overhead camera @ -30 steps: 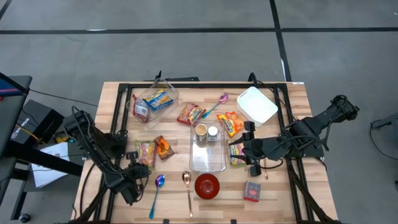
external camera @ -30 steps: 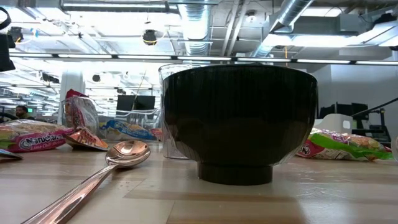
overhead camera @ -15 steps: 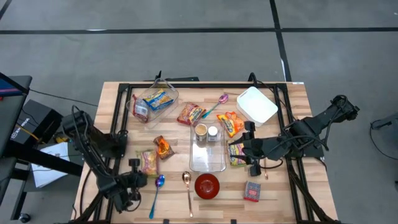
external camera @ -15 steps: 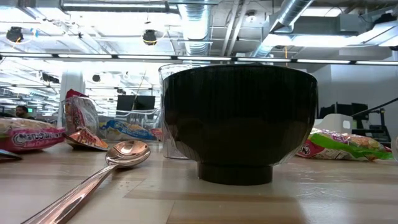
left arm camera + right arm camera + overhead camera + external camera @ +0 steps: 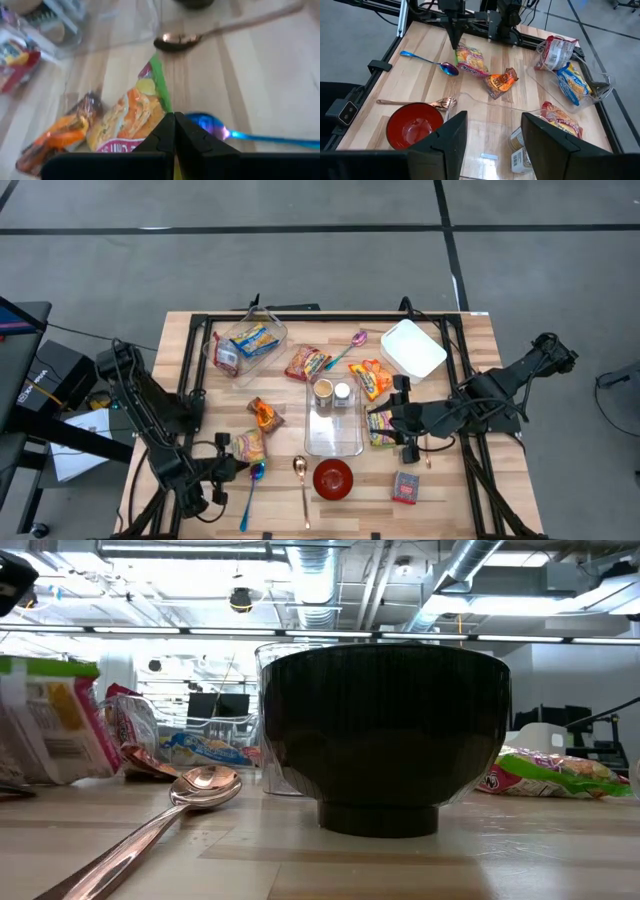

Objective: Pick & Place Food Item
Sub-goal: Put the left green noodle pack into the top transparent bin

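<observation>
Noodle packet (image 5: pixel 248 446) pinched by one edge in left gripper (image 5: pixel 231 468), fingers fully closed on it, at about 7 o'clock on wooden table (image 5: pixel 470 480). Grey floor around. Just beside: blue spoon (image 5: pixel 251 490) at 5 o'clock of packet, orange snack bag (image 5: pixel 264 416) at 1 o'clock, copper spoon (image 5: pixel 301 485), red bowl (image 5: pixel 333 478). Right gripper (image 5: pixel 400 421) half open, empty, hovering beside clear tray (image 5: pixel 333 428).

Low view: dark bowl (image 5: pixel 385 735) blocks the clear container behind it; noodle packet (image 5: pixel 45 720) cut by the frame edge, blurred. Left wrist view: blue spoon (image 5: pixel 235 132) handle runs off frame; packet's lower edge hidden behind left end effector (image 5: pixel 174 131).
</observation>
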Robot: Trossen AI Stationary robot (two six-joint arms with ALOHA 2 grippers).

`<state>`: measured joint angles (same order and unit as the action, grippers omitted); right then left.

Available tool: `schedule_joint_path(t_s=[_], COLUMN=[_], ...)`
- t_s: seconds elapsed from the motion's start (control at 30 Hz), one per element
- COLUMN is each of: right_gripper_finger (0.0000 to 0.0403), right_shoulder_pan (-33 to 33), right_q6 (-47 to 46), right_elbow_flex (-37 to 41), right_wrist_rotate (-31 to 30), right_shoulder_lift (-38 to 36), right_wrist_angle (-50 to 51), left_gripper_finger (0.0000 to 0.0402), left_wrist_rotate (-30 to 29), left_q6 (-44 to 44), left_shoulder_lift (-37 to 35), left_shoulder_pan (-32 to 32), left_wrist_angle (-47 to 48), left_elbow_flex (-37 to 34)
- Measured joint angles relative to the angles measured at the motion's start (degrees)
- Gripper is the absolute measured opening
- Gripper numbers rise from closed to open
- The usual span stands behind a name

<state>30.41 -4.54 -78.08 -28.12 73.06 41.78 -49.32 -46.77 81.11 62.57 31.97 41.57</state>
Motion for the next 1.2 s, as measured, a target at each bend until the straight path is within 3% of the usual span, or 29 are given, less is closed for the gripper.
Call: schedule_joint_path(t_s=[0.47,0.67,0.77,0.97,1.07,1.2], right_gripper_finger=[0.0179,0.0179,0.0179,0.0179,0.0179,0.0179], right_shoulder_pan=[0.0,0.0,0.0,0.0,0.0,0.0], right_q6=[-0.01,-0.01,-0.02,-0.02,-0.02,-0.02], right_elbow_flex=[0.0,0.0,0.0,0.0,0.0,0.0], right_wrist_rotate=[0.0,0.0,0.0,0.0,0.0,0.0], right_shoulder_lift=[0.0,0.0,0.0,0.0,0.0,0.0], right_wrist_angle=[0.02,0.02,0.02,0.04,0.04,0.04], left_gripper_finger=[0.0,0.0,0.0,0.0014,0.0049,0.0127], left_wrist_rotate=[-11.41,-12.0,-9.82,1.41,5.46,5.18], left_q6=[22.51,28.37,28.27,26.21,22.82,21.16], left_shoulder_lift=[-8.87,-12.41,-13.75,-14.35,-13.69,-11.83], left_shoulder_pan=[0.04,0.04,0.04,0.04,0.05,0.04], left_wrist_angle=[-37.11,-43.5,-43.54,-43.57,-43.64,-43.66], left_elbow_flex=[-15.71,-18.7,-19.21,-19.24,-19.24,-19.24])
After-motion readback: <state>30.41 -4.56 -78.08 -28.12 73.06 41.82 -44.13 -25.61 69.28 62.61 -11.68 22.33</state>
